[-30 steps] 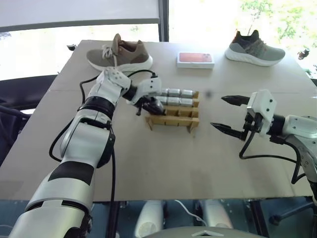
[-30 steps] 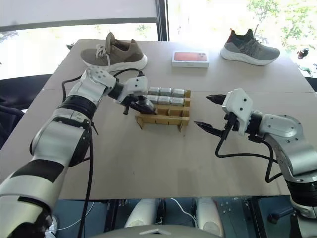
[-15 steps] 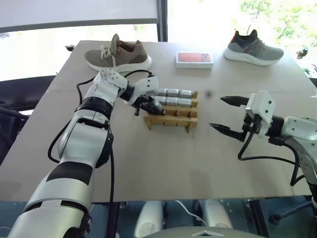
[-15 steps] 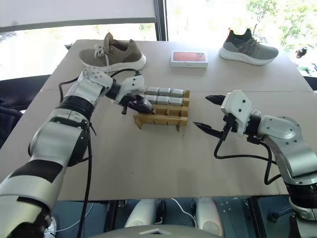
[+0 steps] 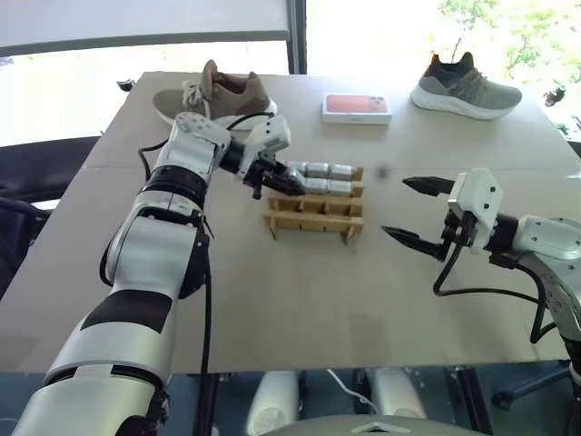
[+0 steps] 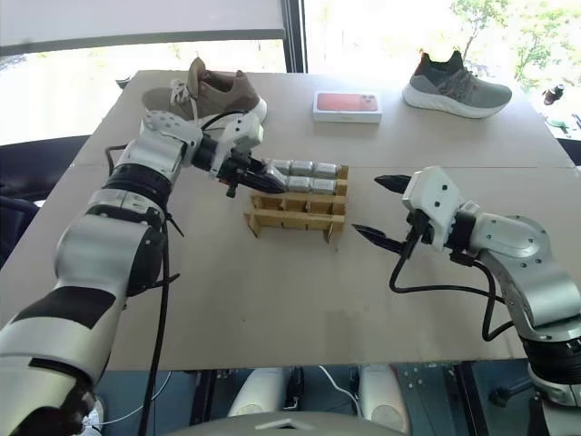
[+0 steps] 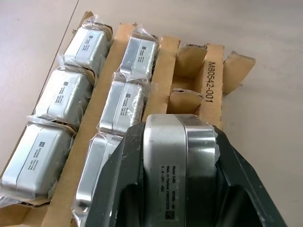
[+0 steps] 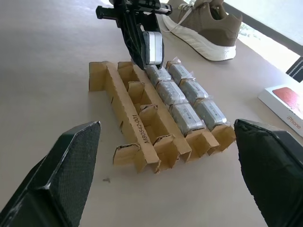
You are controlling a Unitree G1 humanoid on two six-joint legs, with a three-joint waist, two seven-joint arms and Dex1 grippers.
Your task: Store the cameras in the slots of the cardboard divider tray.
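L gripper [image 5: 289, 182] clenched on a small silver-grey boxy camera [image 8: 152, 47], above tan cardboard divider tray [image 5: 313, 216] mid-tabletop; R gripper [image 5: 416, 213] released, empty.

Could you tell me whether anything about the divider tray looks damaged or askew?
Yes: the cardboard divider tray has bent, uneven flaps along its empty front row, and one end flap splays outward. The stored cameras sit neatly.

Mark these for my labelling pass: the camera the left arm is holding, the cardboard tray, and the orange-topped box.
held camera [image 7: 179, 161], left wrist view, on its silver face between the jaws.
cardboard tray [image 8: 140, 126], right wrist view, on the printed front strip.
orange-topped box [image 5: 356, 105], left eye view, on its orange lid.
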